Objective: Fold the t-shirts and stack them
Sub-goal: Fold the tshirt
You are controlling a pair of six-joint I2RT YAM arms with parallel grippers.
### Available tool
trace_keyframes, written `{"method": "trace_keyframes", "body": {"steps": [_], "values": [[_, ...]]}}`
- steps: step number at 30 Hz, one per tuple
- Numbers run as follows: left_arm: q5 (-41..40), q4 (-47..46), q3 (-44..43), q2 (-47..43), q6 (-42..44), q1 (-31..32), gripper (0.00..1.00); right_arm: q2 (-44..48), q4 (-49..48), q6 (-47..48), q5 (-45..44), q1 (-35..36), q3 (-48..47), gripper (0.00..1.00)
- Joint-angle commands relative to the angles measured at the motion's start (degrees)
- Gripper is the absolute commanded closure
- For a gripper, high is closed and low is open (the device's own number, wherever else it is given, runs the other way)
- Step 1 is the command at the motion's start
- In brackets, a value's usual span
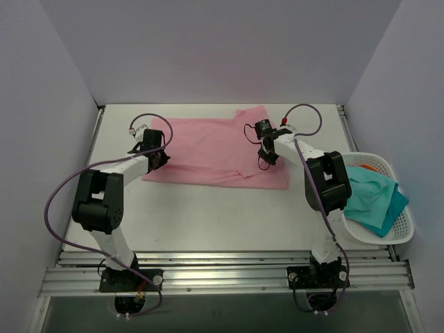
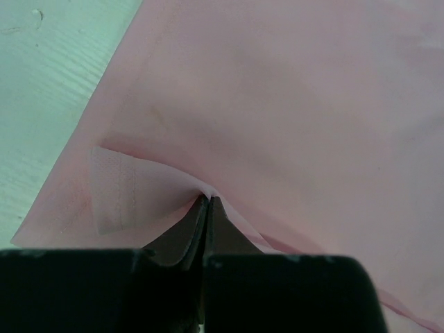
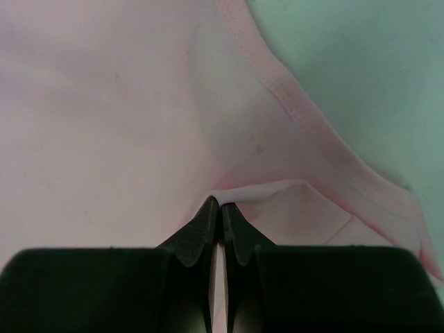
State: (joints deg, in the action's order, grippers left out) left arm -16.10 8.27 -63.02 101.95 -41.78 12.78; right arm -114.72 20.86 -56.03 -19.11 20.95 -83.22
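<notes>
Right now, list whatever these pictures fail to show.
- Top view: fingertips of the left gripper and right gripper, hidden under their own wrists.
- Top view: what lies under the teal cloth in the basket; an orange scrap is too covered to name.
- Wrist views: outline of the pink t-shirt, cut off by frame edges.

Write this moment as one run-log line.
left gripper: shut on pink t-shirt | right gripper: shut on pink t-shirt | basket: teal cloth inside

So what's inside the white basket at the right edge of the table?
Crumpled teal cloth fills most of the white basket, with a bit of something orange showing at the far rim. Whatever lies under the teal cloth is covered.
</notes>
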Motion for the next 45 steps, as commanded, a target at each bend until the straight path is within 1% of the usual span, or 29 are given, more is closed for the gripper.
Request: {"method": "trace_keyframes", "body": {"steps": [1,7,10,11,13,14,15,16,17,18,19,20,21,25,26,28,29,30,33,34,36,40,45], "values": [[2.12,-2.03,-4.03,2.46,1.61,-1.52,0.98,-2.43,3.04,1.45,-0.22,-0.12,-4.66,1.00],[4.23,-1.68,-6.49,7.12,1.00,-3.72,0.98,-5.08,3.66,1.71,-0.48,-1.17,-7.57,1.00],[5.02,-2.12,-6.67,8.52,0.56,-4.51,0.94,-5.34,4.01,1.98,-0.75,-1.70,-8.62,1.00],[5.20,-2.12,-7.02,9.05,0.47,-4.77,0.92,-5.52,4.18,2.15,-0.75,-1.79,-8.89,1.00],[5.81,-1.95,-7.29,9.58,0.30,-5.30,0.80,-5.52,4.80,2.42,-0.66,-2.40,-10.20,1.00],[6.16,-2.03,-7.72,9.93,0.21,-5.57,0.72,-5.69,5.58,2.68,-0.49,-2.67,-10.82,0.95],[6.17,-1.60,-7.99,10.02,0.03,-5.83,0.55,-5.69,5.85,3.12,-0.49,-2.84,-11.34,0.81],[6.17,-1.25,-8.34,10.02,-0.14,-6.01,0.38,-5.69,6.03,3.56,-0.66,-3.02,-12.57,0.63],[6.34,-0.89,-8.95,10.02,-0.49,-6.27,0.31,-5.43,6.12,4.08,-0.84,-3.19,-13.19,0.46],[6.43,-0.63,-9.22,9.93,-0.50,-6.45,0.20,-5.26,6.12,5.22,-1.19,-3.46,-13.63,0.29],[6.43,-0.02,-9.66,9.76,-0.50,-6.80,0.12,-4.99,6.21,5.49,-1.54,-3.63,-14.16,0.06],[6.17,0.60,-10.27,9.24,-0.41,-6.97,0.07,-4.12,6.12,5.93,-1.89,-4.24,-14.77,0.00],[6.17,1.65,-11.49,8.97,-0.41,-7.50,0.05,-3.68,4.99,7.15,-1.98,-4.60,-15.04,0.00],[7.48,4.47,-15.28,7.30,-0.23,-8.82,0.04,-0.96,1.47,11.72,0.21,-5.57,-15.39,0.00],[7.48,5.08,-15.98,6.43,0.12,-9.26,0.03,0.97,1.11,12.34,0.91,-5.48,-15.04,0.00],[7.22,6.40,-17.30,5.37,0.73,-9.43,0.03,4.22,-3.70,13.57,3.28,-4.26,-9.88,0.00],[6.87,6.58,-17.31,4.06,1.00,-9.78,0.03,7.98,-7.12,13.41,4.42,-3.47,-7.51,0.00],[6.43,6.75,-17.13,3.52,1.09,-10.05,0.03,9.76,-8.89,13.06,4.61,-1.28,-2.35,0.00],[6.25,6.41,-15.12,0.80,0.74,-10.93,0.03,15.30,-15.92,11.03,5.84,2.77,4.89,0.00],[5.82,6.06,-13.46,-0.95,0.65,-11.02,0.03,16.70,-17.59,10.42,6.10,5.48,8.83,0.00],[4.68,5.44,-11.69,-2.80,0.56,-10.93,0.03,17.33,-21.64,8.40,7.16,8.39,13.14,0.00],[3.44,5.26,-8.96,-6.76,1.00,-11.37,0.03,17.33,-25.25,5.41,7.25,11.21,17.81,0.01],[5.02,5.44,-8.78,-7.38,1.44,-12.16,0.03,16.54,-26.84,4.09,6.29,11.66,20.29,0.02]]}}
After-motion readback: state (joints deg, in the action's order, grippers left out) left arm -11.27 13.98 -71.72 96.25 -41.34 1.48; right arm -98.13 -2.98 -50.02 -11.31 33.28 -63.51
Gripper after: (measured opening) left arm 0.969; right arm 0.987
